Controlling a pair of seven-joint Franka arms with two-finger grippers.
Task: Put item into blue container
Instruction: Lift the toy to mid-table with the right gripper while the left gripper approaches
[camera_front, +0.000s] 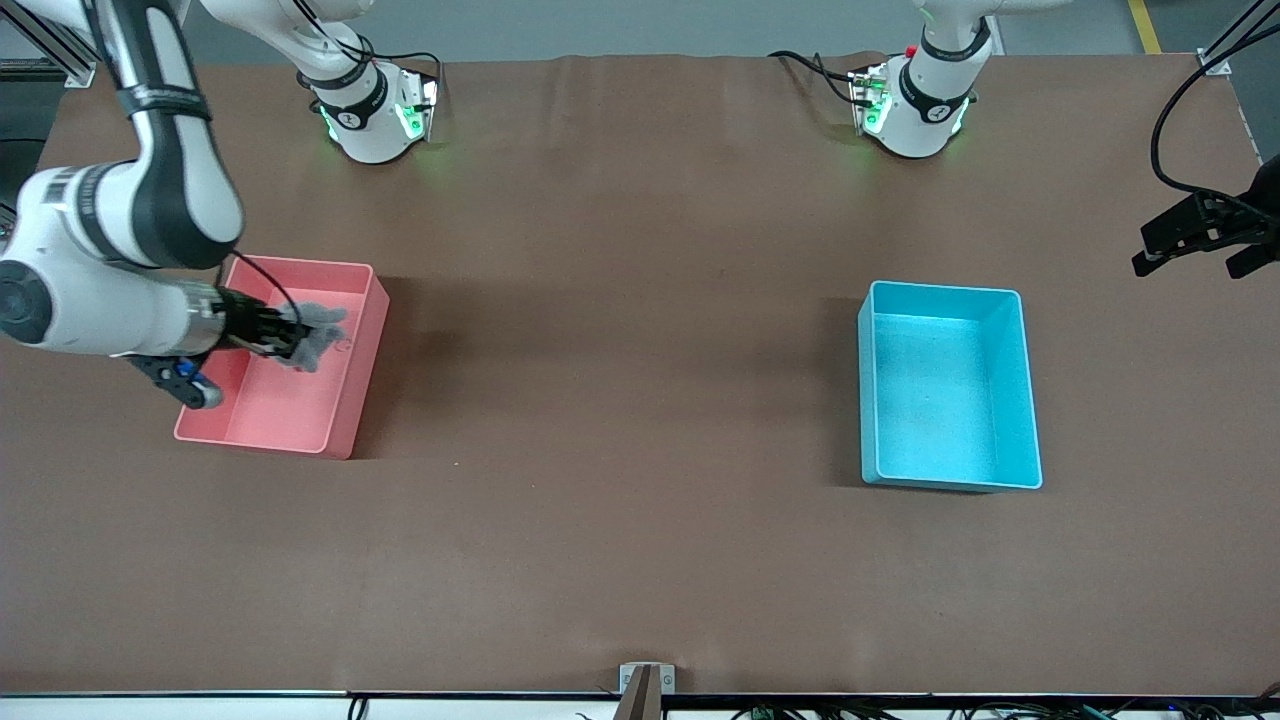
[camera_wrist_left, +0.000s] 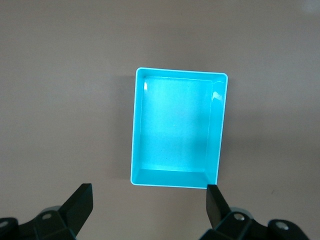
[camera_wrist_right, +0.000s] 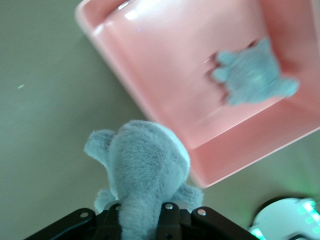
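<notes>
I see no readable brand, label or writing on the bins or the toys; the arm bases show only green lights.

The right gripper (camera_front: 300, 340) is over the pink bin (camera_front: 345, 400), at the right arm's end of the tabletop (camera_front: 620, 380). Its jaws are pressed tight on a grey-blue plush toy (camera_front: 318, 335). In the right wrist view the plush toy (camera_wrist_right: 145, 170) sticks straight out from the jaws, long axis in line with the fingers, rounded end away from the wrist. In the front view it points toward the left arm's end of the tabletop. A second grey-blue plush (camera_wrist_right: 252, 75) lies on the floor of the pink bin (camera_wrist_right: 150, 95), close to one wall; its outline is blurred, so I cannot tell which way it faces.

The blue container (camera_front: 1015, 400) sits on the tabletop toward the left arm's end, well apart from the pink bin. Its long axis runs from the robots' side toward the front camera, and nothing lies inside it.

The left gripper (camera_front: 1200, 235) waits up in the air, just off the container toward the left arm's end. In the left wrist view its jaws are spread wide, holding nothing, with the blue container (camera_wrist_left: 145, 125) seen between the fingertips (camera_wrist_left: 82, 197).
</notes>
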